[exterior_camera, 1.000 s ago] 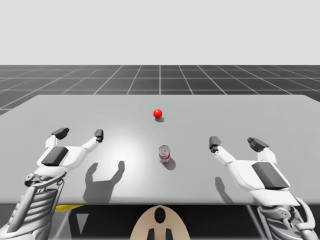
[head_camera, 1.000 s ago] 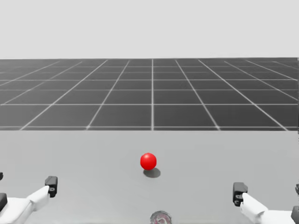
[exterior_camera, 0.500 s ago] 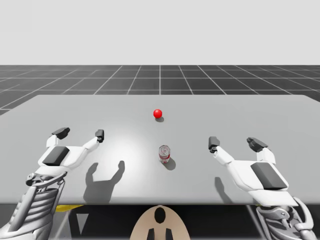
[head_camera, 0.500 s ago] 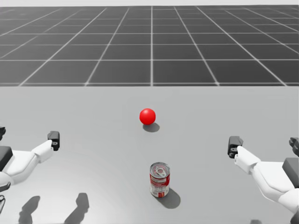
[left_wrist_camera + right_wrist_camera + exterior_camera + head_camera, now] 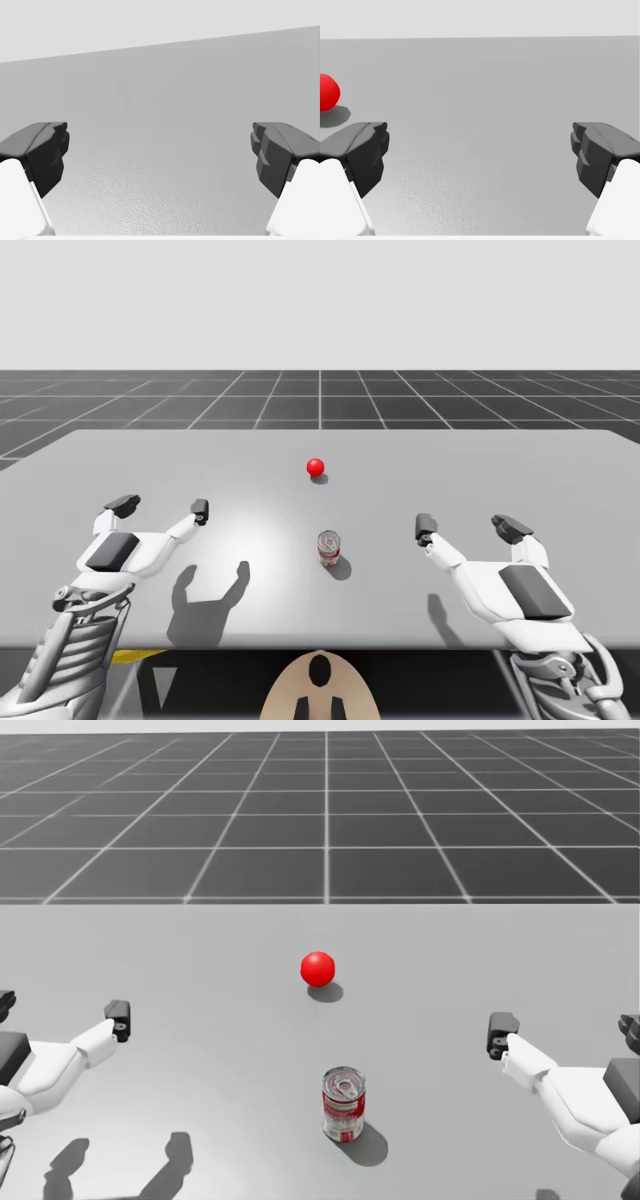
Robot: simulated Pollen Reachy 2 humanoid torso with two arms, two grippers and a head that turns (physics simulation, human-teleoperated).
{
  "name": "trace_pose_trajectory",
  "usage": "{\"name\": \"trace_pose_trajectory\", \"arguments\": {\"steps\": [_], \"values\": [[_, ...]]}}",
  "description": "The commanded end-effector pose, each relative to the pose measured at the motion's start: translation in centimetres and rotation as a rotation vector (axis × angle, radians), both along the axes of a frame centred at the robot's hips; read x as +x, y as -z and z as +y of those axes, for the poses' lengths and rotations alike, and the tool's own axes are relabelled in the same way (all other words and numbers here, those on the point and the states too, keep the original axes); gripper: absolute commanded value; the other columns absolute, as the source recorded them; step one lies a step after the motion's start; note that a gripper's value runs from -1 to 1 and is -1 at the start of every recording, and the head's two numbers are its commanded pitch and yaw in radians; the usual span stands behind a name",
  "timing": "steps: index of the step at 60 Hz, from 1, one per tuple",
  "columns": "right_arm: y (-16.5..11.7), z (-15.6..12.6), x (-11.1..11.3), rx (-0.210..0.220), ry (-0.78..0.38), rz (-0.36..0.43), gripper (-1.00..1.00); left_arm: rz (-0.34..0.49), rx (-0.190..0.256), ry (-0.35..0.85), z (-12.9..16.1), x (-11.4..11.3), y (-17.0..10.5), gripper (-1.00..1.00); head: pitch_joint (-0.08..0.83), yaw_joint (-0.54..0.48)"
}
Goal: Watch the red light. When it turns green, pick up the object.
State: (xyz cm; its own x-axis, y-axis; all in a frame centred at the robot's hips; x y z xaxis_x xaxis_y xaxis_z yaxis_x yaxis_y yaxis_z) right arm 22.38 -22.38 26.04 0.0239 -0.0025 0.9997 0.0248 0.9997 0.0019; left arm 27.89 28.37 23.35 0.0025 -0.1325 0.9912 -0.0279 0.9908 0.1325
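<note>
Left fingers point(image 5: 199, 510) spread wide, nothing between them. Right fingers point(image 5: 425, 528) the same: spread and empty. They hover over the table point(image 5: 560, 480) at lower left and lower right of the high view, both well apart from the can point(image 5: 329, 548).

Can: red-and-white, upright on the table, just below centre of the high view, between the two arms. Light point(image 5: 316, 467) sits above it in frame, apart from it, and reads red.

Changes:
- Versus 1 s ago, my head has turned down and the whole head view has shifted. The can was a sliver at the bottom edge and is now fully in frame, lower centre, with the light mid-frame.
- That is camera motion only: the high view has can and light in the same spots.
- Versus 0.5 s ago, the head view is nearly identical.
- Right arm has crept a hair toward the lower left in the high view. Left arm hasn't moved.
- Light colour is unchanged.

My read: no go signal yet, so this is the waiting step. Head now frames light and can together, so it's set up for watch-then-grab.
</note>
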Motion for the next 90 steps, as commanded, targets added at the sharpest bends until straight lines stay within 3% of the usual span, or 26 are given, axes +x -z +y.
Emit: {"name": "trace_pose_trajectory", "arguments": {"steps": [1,48,73,90], "values": [[0.16,0.29,-0.05,0.021,0.001,0.004,-1.0,0.0,0.0,0.0,0.0,0.0,0.0,-1.0,0.421,0.01],[0.24,0.25,-0.05,0.012,0.001,0.004,-1.0,-0.002,0.008,0.006,-0.08,0.02,0.14,-1.0,0.432,0.02],[0.31,0.36,0.02,0.012,-0.001,0.008,-1.0,-0.002,0.016,0.007,-0.16,-0.11,0.07,-1.0,0.641,-0.01],[0.34,0.49,0.07,0.01,-0.004,0.01,-1.0,-0.002,0.019,0.009,-0.3,-0.14,0.03,-1.0,0.703,-0.03]]}}
